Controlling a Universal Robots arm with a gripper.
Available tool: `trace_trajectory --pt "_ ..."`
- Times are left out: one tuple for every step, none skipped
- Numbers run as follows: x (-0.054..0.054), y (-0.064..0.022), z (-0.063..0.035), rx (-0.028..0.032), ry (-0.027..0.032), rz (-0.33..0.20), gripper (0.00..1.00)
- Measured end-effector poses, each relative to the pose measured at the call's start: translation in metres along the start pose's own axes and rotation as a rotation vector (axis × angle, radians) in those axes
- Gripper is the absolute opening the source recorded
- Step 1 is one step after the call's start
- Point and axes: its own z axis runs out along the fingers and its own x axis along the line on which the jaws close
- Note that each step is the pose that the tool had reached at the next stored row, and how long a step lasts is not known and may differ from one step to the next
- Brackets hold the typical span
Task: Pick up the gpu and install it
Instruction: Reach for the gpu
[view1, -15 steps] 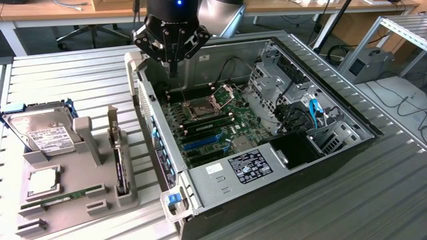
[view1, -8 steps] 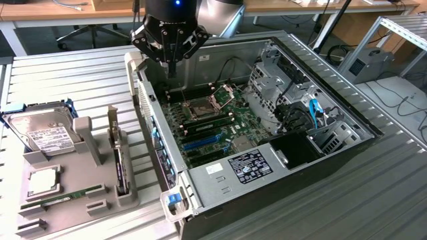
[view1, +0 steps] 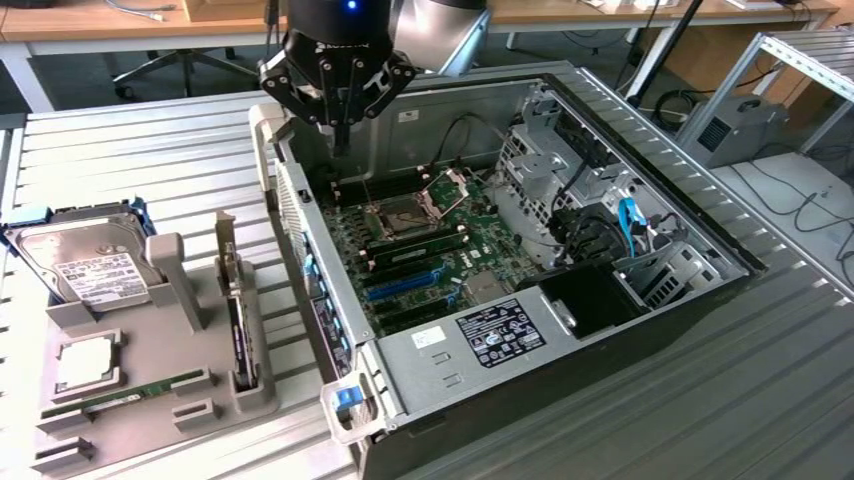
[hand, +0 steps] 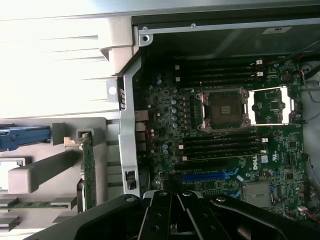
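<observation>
GPU (view1: 240, 335) is seen standing on edge in a slot of the grey parts holder (view1: 140, 435), just beside the open computer case (view1: 304, 250), on the exterior view's left; it is gripped by nothing. Gripper (view1: 342, 135) is held above the case's motherboard (view1: 427, 245), well apart from the GPU, jaws closed and empty. Hard drive (view1: 87, 270) and memory stick (view1: 127, 395) are noted in the same holder

A computer case (view1: 627, 340) lies open on the table (view1: 134, 150) at the exterior view's right; a tray (view1: 140, 425) beside it holds the gpu (view1: 240, 335) upright, between hard drive (view1: 87, 270) and case.
</observation>
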Motion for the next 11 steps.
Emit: trace_trajectory --pt "0.0003 0.0000 0.0000 0.0001 0.0000 0.000 0.11" --pt "0.0007 0.0000 0.0000 0.0000 0.0000 0.000 0.11" --pt "0.0012 -0.0001 0.0000 0.0000 0.0000 0.000 0.11" --pt "0.0016 -0.0001 -0.0001 0.0001 0.0000 0.000 0.11" --pt "0.0021 -0.0002 -0.0001 0.0000 0.0001 0.000 0.11" --pt "0.0027 -0.0002 -0.0001 0.0000 0.0000 0.000 0.11" --pt "0.0032 -0.0002 -0.0001 0.0001 0.0000 0.000 0.11" --pt "0.0037 -0.0003 -0.0001 0.0001 0.0000 0.000 0.11" --pt "0.0040 -0.0003 -0.0001 0.0001 0.0000 0.000 0.11" --pt "0.0044 -0.0003 -0.0001 0.0001 0.0000 0.000 0.11" --pt "0.0048 -0.0004 -0.0001 0.0000 0.0000 0.000 0.11"
